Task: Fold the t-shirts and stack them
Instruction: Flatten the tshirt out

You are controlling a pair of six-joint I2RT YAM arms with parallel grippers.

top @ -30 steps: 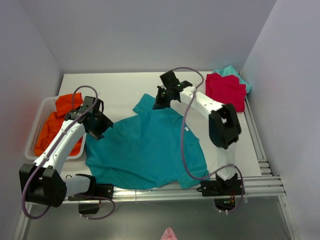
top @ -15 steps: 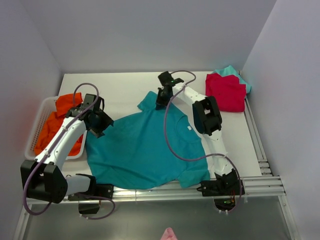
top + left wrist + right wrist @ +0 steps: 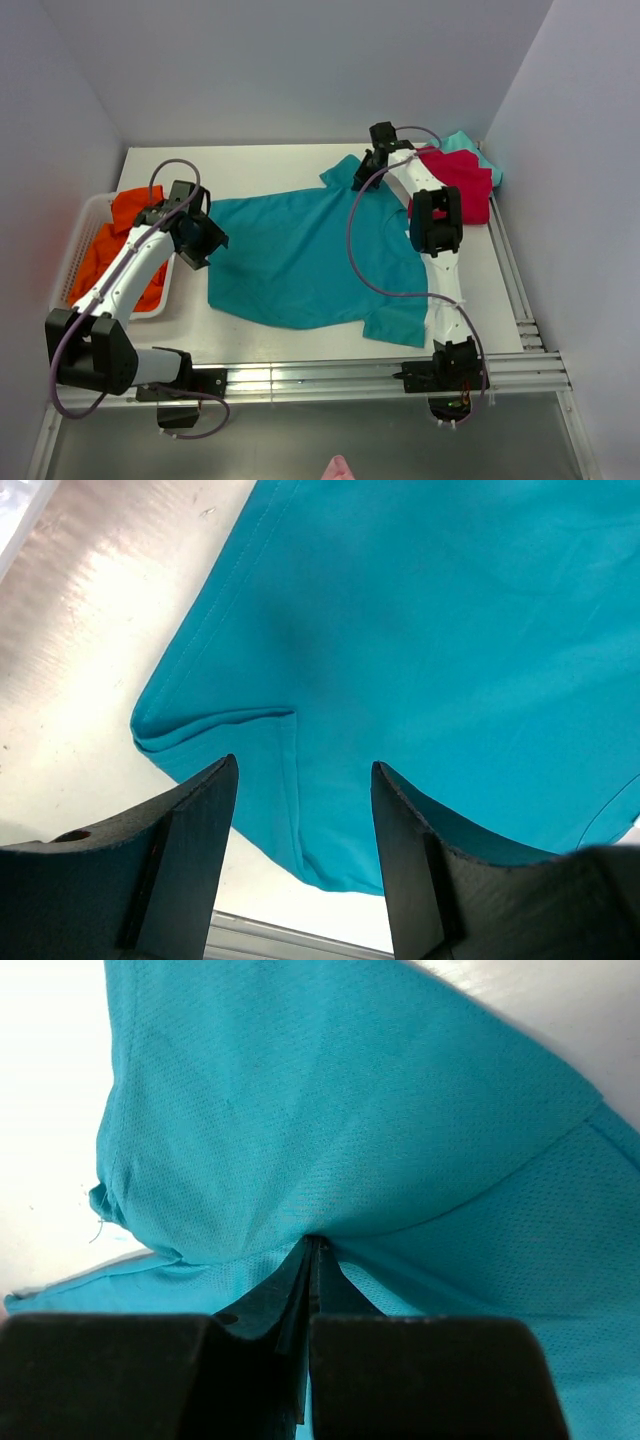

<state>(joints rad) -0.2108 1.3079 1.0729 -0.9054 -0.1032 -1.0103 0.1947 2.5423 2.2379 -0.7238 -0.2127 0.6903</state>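
The right jaws are clenched tight on a pinch of the teal-blue t-shirt (image 3: 350, 1110). In the right wrist view the cloth gathers into a peak at their tips and fans out from there. From above, that grip sits at the shirt's far right corner, just beside the red t-shirt (image 3: 455, 180). The red t-shirt lies folded at the far right of the worktop (image 3: 250, 170), on top of a light-teal t-shirt (image 3: 465, 140).

The left jaws stand released and well apart, gripping nothing. In the left wrist view the teal-blue t-shirt's left edge lies below and beyond them, and a doubled-over corner shows in the gap. They do not touch the cloth. From above they sit at the shirt's left edge, beside a white basket (image 3: 70, 255) that holds the orange t-shirt (image 3: 125, 215).

The teal-blue t-shirt lies spread and wrinkled across the middle of the worktop, between the two pairs of jaws. One sleeve reaches toward the near right edge by the right arm (image 3: 435, 220).
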